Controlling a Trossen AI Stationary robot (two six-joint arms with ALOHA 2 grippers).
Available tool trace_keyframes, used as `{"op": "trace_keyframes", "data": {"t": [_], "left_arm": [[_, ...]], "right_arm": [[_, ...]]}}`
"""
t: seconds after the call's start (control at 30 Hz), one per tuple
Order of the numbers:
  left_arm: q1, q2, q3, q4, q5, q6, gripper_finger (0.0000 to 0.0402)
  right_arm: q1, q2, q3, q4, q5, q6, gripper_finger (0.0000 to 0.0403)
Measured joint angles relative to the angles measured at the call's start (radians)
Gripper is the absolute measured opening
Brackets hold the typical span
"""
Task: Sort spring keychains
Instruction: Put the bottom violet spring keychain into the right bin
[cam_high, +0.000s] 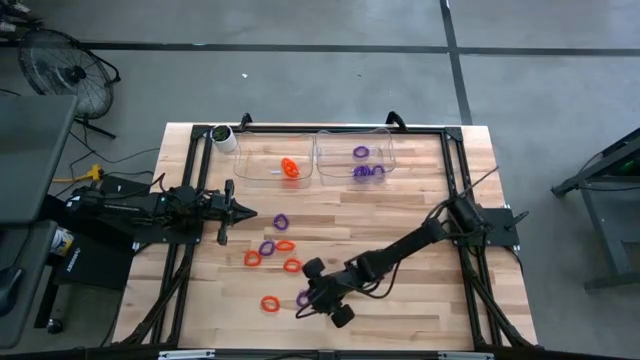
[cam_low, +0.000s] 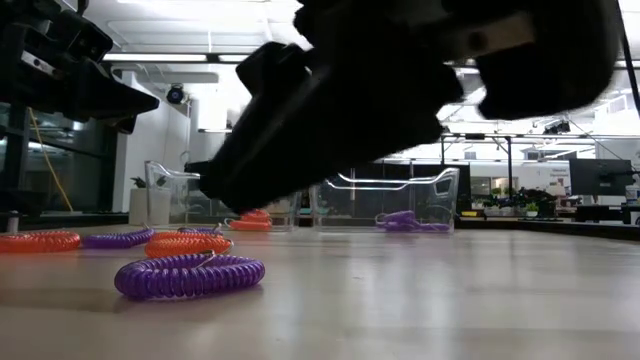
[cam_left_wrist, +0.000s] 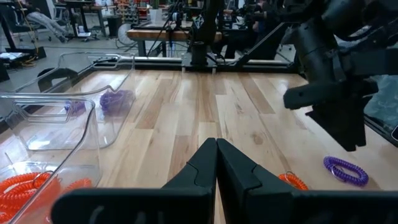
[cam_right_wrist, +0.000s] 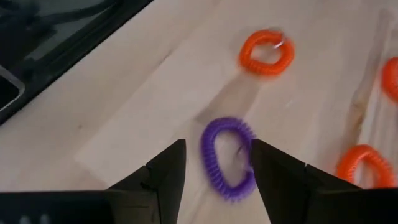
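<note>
Wooden table (cam_high: 400, 215) lay beneath both grippers. Two clear plastic bins stood side by side at far edge: left bin (cam_high: 262, 160) just beyond left gripper, right bin (cam_high: 340, 152) well beyond right gripper. White cylindrical container (cam_high: 224, 139) stood beside left bin. Floor fan (cam_high: 68, 72) stood off table, far behind left gripper. Black cart (cam_high: 612, 190) stood off table, well past right gripper's side.
</note>
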Motion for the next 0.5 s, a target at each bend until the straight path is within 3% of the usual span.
{"op": "trace_keyframes", "data": {"t": [0.5], "left_arm": [[0.0, 0.0, 0.0, 0.0, -0.001, 0.0, 0.0003]], "right_arm": [[-0.007, 0.029, 0.003, -0.051, -0.042, 0.0, 0.0172]]}}
